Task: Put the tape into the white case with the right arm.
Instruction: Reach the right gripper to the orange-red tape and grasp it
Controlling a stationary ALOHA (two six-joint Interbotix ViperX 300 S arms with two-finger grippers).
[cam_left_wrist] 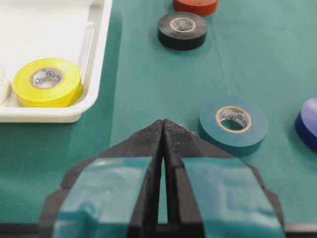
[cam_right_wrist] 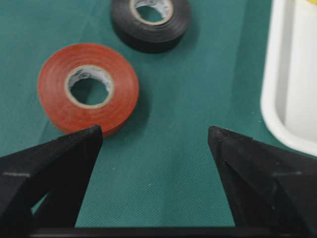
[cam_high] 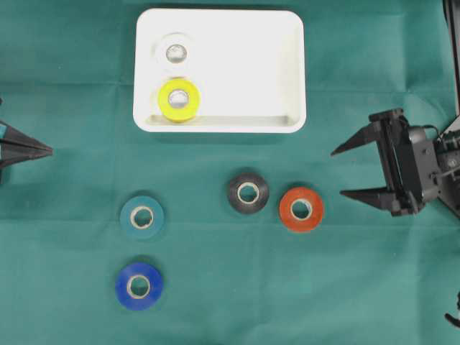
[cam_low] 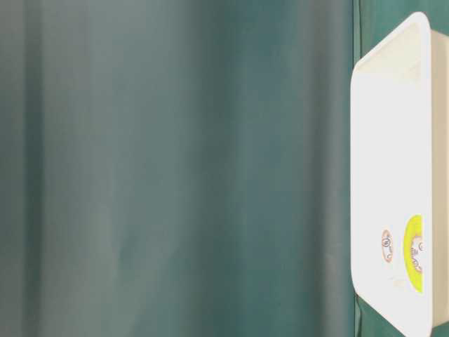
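Observation:
The white case (cam_high: 237,29) lies at the back of the green cloth with a white tape roll (cam_high: 175,52) and a yellow one (cam_high: 179,100) inside. On the cloth lie a red tape roll (cam_high: 301,209), a black one (cam_high: 248,192), a teal one (cam_high: 141,217) and a blue one (cam_high: 139,285). My right gripper (cam_high: 338,172) is open and empty, to the right of the red roll (cam_right_wrist: 88,89), which sits just ahead of its left finger. At the left edge, my left gripper (cam_high: 50,150) is shut with nothing in it.
The case's rim (cam_right_wrist: 277,99) runs along the right of the right wrist view. In the left wrist view the case corner (cam_left_wrist: 84,106) is ahead on the left and the teal roll (cam_left_wrist: 233,125) on the right. Green cloth covers the table.

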